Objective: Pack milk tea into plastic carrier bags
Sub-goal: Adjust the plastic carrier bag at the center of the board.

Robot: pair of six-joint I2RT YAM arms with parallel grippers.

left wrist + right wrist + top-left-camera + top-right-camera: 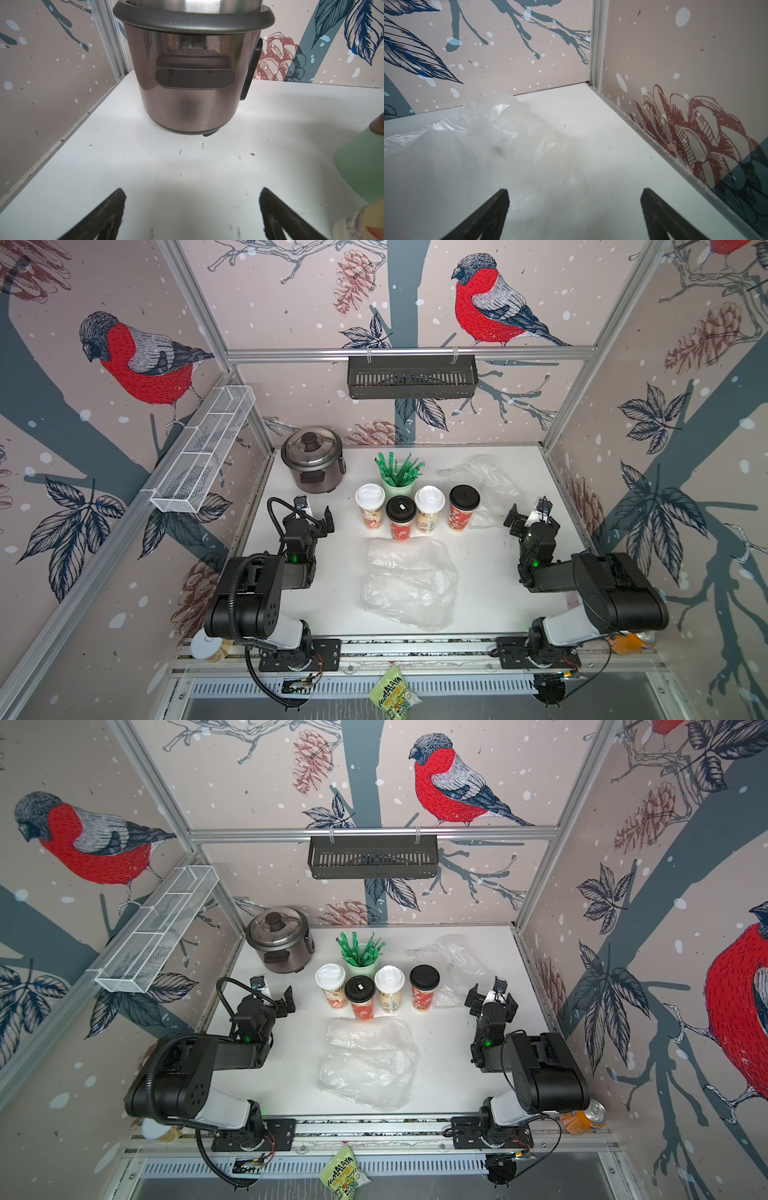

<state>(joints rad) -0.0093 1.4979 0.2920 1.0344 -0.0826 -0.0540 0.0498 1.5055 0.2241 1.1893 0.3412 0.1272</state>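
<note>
Several milk tea cups stand in a row mid-table in both top views. Two have white lids [370,494] [429,497] and two have black lids [401,508] [464,497]. One crinkled clear carrier bag [409,585] lies flat in front of the row. Another bag [484,481] [488,128] lies at the back right. My left gripper [314,511] [192,193] is open and empty left of the cups, facing the rice cooker. My right gripper [531,512] [574,193] is open and empty right of them, at the edge of the back bag.
A steel rice cooker [312,460] [187,83] stands back left. A pale green cup of green straws [398,479] sits behind the row. A black basket [411,377] and a white wire rack [203,448] hang on the walls. A snack packet [392,693] lies off the front rail.
</note>
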